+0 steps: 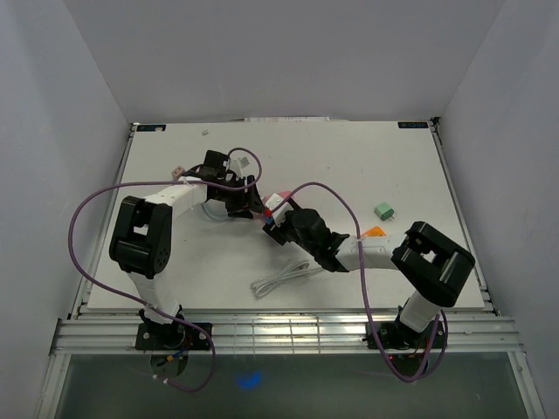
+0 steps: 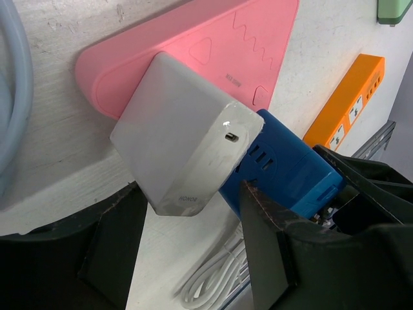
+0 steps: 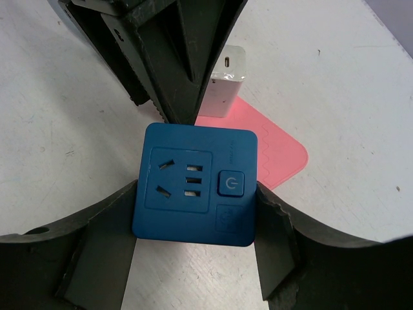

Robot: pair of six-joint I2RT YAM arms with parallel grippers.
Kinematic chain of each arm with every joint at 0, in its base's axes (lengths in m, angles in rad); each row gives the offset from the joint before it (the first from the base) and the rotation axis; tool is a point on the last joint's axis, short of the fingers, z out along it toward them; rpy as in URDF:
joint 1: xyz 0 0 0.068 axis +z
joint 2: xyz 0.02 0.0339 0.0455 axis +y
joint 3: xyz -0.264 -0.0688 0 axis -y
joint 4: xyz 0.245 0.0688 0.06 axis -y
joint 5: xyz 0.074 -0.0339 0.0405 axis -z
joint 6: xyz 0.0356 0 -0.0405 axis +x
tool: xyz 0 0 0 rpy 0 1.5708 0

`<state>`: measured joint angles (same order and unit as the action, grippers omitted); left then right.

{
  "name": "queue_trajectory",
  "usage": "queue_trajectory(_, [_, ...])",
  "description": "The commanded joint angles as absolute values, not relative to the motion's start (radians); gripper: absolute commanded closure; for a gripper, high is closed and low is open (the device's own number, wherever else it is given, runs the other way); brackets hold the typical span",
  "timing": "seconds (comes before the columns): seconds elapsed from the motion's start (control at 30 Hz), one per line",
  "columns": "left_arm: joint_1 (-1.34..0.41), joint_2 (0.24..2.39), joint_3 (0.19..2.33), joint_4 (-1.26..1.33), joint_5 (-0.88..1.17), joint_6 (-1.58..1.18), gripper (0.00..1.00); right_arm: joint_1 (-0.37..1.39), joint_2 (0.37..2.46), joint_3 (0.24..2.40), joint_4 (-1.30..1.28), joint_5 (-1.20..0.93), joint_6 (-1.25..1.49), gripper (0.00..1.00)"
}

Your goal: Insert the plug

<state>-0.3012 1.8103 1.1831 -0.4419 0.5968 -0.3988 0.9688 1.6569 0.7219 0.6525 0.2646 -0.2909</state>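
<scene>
My right gripper [image 3: 197, 190] is shut on a blue socket cube [image 3: 193, 184], its socket face and power button turned up toward the camera. A white charger [image 2: 184, 145] stands on a flat pink power strip [image 2: 213, 45], its side clear of the blue cube [image 2: 290, 174]. In the right wrist view the charger [image 3: 226, 87] shows just behind the cube. My left gripper [image 2: 191, 203] is partly closed, one finger at the blue cube. In the top view both grippers meet at the table's middle, left [image 1: 253, 205] and right [image 1: 278, 223].
An orange power strip [image 1: 374, 232] and a green adapter [image 1: 383, 211] lie to the right of the grippers. A coiled white cable [image 1: 281, 276] lies toward the near edge. A small pale block [image 1: 176, 172] sits at the far left. White walls surround the table.
</scene>
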Motion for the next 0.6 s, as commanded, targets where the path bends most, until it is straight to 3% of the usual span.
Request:
queue_trajectory(0.0, [-0.304, 1.802, 1.213, -0.454, 0.601, -0.377, 0.32, 0.986, 1.726, 0.701, 0.417, 0.279, -0.258, 0.92])
queue_trajectory(0.27, [-0.302, 1.802, 1.216, -0.457, 0.603, -0.376, 0.32, 1.008, 1.761, 0.733, 0.377, 0.347, -0.262, 0.92])
queue_trajectory(0.57, [-0.302, 1.805, 1.216, -0.459, 0.615, -0.376, 0.32, 0.969, 1.695, 0.663, 0.440, 0.166, -0.169, 0.92])
